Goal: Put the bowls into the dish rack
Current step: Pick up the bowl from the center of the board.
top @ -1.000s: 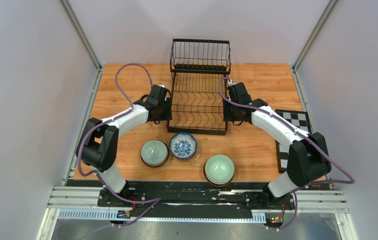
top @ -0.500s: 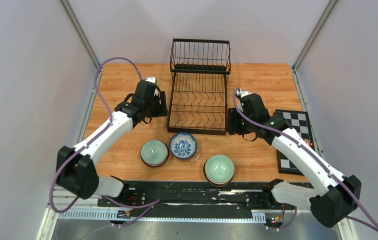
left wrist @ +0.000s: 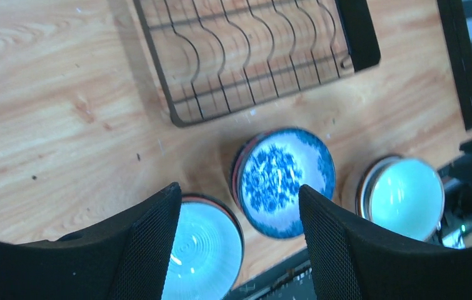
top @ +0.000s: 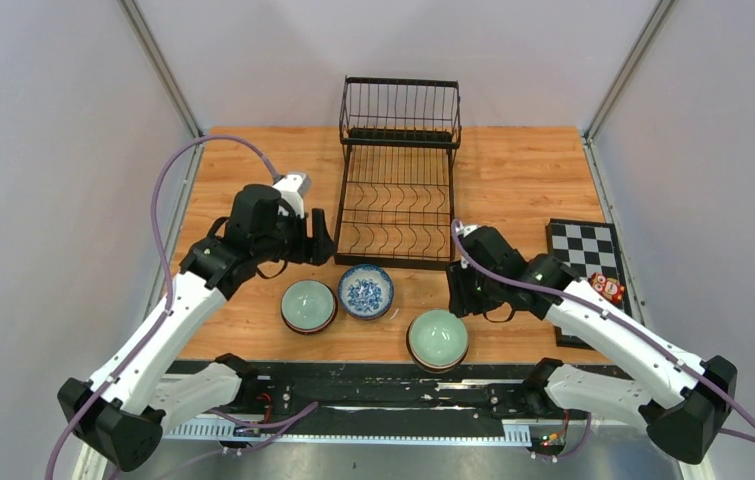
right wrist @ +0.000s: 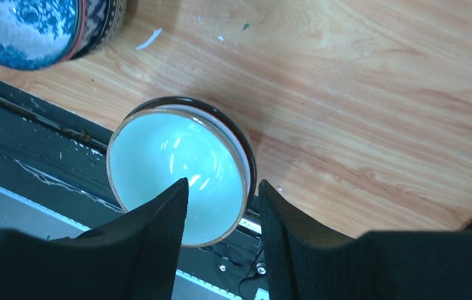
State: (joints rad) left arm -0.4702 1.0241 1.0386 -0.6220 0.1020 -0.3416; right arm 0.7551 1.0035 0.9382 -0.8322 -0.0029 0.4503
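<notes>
Top view: dish rack (top: 398, 190) stands at the far middle of the table (top: 523, 180), with no bowl in it. Three stacks of bowls sit on the table in front of it, topped by the left green bowl (top: 308, 305), blue-and-white bowl (top: 366, 291) just beside it and nearest the rack, and right green bowl (top: 438, 338) at the near edge. Left claw (top: 321, 238) is by the rack's near left corner, and right claw (top: 458, 290) is just beyond the right green bowl. How far either is spread is hard to read here. Only this view shows most of the checkered board (top: 583, 245) at the right, with a small red item (top: 607, 288) on it.

Left wrist view: left claw (left wrist: 238, 190) is spread wide, holds nothing, and is above the bowls. The blue-and-white bowl (left wrist: 283, 181) shows between its fingers (left wrist: 152, 244), with the left green bowl (left wrist: 202, 250) partly behind the left finger. The right green bowl (left wrist: 405, 197) and the rack's slotted base (left wrist: 252, 56) are also visible.

Right wrist view: right claw (right wrist: 224, 187) has its fingers (right wrist: 158, 231) apart with nothing pinched. The right green bowl (right wrist: 170, 169) is below, its rim showing in the gap; contact cannot be told. A corner of the blue-and-white bowl (right wrist: 33, 28) shows at top left.
</notes>
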